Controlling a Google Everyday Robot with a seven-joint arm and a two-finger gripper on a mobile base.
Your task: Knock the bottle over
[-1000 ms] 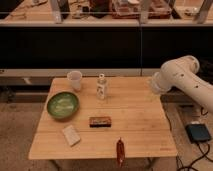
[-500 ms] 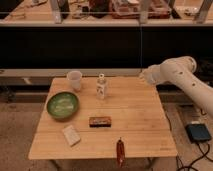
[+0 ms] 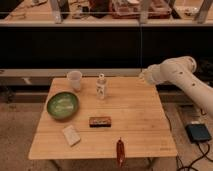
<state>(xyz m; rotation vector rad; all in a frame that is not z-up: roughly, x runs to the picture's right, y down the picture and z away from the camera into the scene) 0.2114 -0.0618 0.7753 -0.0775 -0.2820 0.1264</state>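
The bottle (image 3: 101, 86) is small, slim and whitish with a narrow capped neck. It stands upright on the far middle of the wooden table (image 3: 135, 112). My gripper (image 3: 143, 76) is at the end of the white arm (image 3: 175, 75), which reaches in from the right. It hovers over the table's far right edge, well to the right of the bottle and well above its top. It touches nothing.
A white cup (image 3: 74, 80) stands left of the bottle. A green bowl (image 3: 63, 105) sits at the left. A brown bar (image 3: 99, 121), a pale packet (image 3: 71, 135) and a reddish item (image 3: 120, 151) lie nearer the front. A black device (image 3: 198, 132) lies on the floor at the right.
The arm has swung left, bringing the gripper from beyond the table's right side to its far right edge, closer to the bottle. The bottle has not moved.
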